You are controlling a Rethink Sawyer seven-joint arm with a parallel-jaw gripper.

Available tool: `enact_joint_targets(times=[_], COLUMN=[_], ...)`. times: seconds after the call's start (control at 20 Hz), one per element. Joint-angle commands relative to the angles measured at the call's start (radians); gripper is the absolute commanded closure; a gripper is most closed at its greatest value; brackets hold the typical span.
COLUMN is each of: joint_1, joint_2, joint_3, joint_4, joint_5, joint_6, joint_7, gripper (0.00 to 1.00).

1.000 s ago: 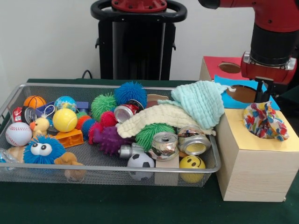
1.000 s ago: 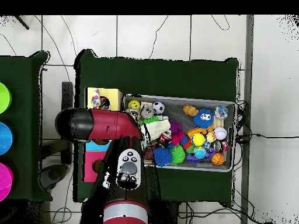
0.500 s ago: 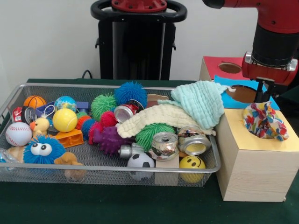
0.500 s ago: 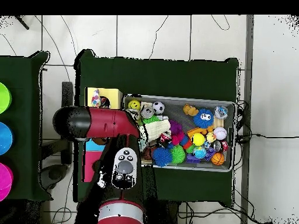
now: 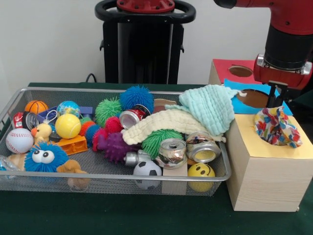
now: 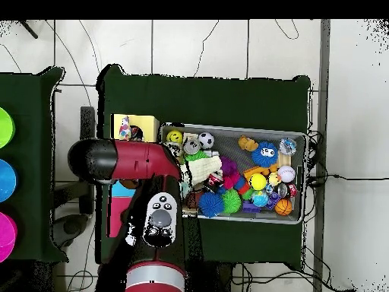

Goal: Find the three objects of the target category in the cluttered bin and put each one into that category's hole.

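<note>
My gripper (image 5: 275,98) hangs over the wooden box to the right of the bin in the front view, directly above a patterned cloth (image 5: 276,126) that is bunched into the hole in the box's yellow panel (image 5: 254,147). The black fingers (image 5: 279,94) reach down to the top of that cloth; I have closed them, but I cannot tell whether they grip it. Judging by that cloth, cloths are my target. The two that remain, a mint cloth (image 5: 211,105) and a cream cloth (image 5: 164,122), lie in the right part of the mesh bin (image 5: 112,177), to the left of my gripper and lower, draped over cans (image 5: 186,148) and spiky balls (image 5: 137,97). The cream one runs longways left to right; the mint one is nearer me, its corner reaching the box. No writing or brand is readable on anything.
</note>
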Motion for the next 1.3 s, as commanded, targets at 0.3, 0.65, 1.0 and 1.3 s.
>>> enact_joint_targets(times=[0.3,0.65,1.0,1.3], joint_1=[-0.027,-0.033,-0.059,-0.079], joint_2=[0.081,0.071,0.079,0.068], joint_3=[0.003,0.004,0.007,0.011], joint_4=[-0.147,-0.164,-0.190,-0.217], joint_5=[0.007,0.008,-0.003,-0.007], joint_6=[-0.132,-0.094,-0.086,-0.029], joint_7=[0.174,0.171,0.140,0.123], gripper=[1.00,1.00,1.00,1.00])
